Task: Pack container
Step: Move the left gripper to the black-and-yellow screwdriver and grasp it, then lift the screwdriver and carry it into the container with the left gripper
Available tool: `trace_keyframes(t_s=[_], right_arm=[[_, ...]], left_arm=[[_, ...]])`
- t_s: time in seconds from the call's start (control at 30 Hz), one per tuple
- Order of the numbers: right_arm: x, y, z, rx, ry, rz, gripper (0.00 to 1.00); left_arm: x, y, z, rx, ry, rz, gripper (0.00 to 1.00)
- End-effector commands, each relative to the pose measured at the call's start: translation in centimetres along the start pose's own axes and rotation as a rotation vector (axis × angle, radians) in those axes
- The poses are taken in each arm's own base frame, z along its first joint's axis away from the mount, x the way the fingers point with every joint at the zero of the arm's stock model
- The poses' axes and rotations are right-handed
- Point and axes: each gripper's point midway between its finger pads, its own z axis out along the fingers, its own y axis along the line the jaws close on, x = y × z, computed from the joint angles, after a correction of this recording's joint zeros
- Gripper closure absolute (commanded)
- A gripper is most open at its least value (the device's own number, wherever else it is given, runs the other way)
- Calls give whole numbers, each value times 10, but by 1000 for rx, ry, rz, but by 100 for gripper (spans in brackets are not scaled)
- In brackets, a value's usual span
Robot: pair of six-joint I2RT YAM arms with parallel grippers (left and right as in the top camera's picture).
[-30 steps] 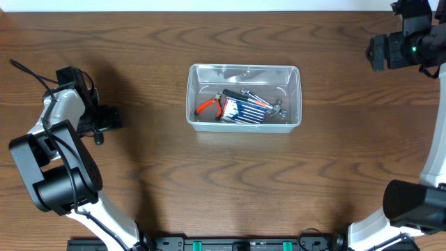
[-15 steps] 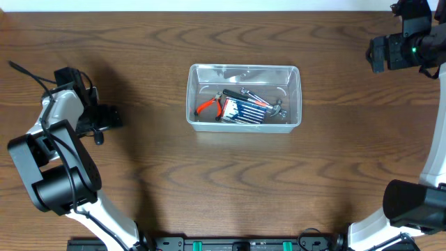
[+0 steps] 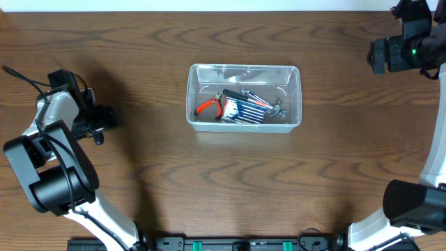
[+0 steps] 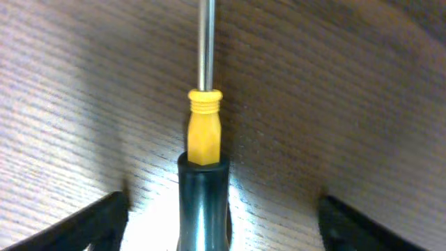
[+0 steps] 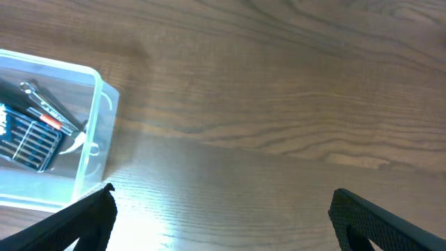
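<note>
My left gripper (image 4: 216, 216) jaws stand wide apart around a screwdriver (image 4: 204, 125) lying on the table (image 3: 230, 181); I should centre on its handle before closing. My right gripper (image 5: 219, 230) is spread too, holding nothing. The container (image 3: 244, 72) sits mid-table, already holding pliers (image 3: 209, 107), a blue bit case (image 3: 244, 111) and metal tools.

The container (image 3: 243, 97) sits mid-bench (image 3: 209, 181), between my two arms. Inside it, the pliers (image 3: 208, 107) lie at the left, the bit case (image 3: 244, 111) in the middle, and a hammer (image 3: 277, 110) toward the right. Far left, a screwdriver (image 4: 204, 132) lies on the bench between the fingers of my left gripper (image 4: 216, 223). My right gripper (image 5: 219, 237) hangs over bare bench, right of the container.
</note>
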Motion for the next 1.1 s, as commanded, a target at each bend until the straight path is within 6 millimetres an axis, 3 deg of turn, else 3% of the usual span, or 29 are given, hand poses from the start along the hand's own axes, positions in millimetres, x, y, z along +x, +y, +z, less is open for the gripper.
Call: trace_keyframes(t_s=[0.0,0.27,0.53,0.67,1.0,1.07], right_arm=[[0,-1,-6,10,-7,-13,1],[1,0,-6,8,-3,-13,1],[2,0,-6,6,0,-12,1],[2,0,-6,7,0,-12,1],[2,0,-6,7,0,-12,1],[2,0,-6,7,0,-12,1]], left_arm=[[13,8,16,-31,59,11,26],[12,8,16,-31,58,11,53],[12,8,16,-31,57,7,54],[11,8,16,-32,51,0,69],[10,9,16,-32,47,-11,78],[10,9,16,-32,47,-11,85]])
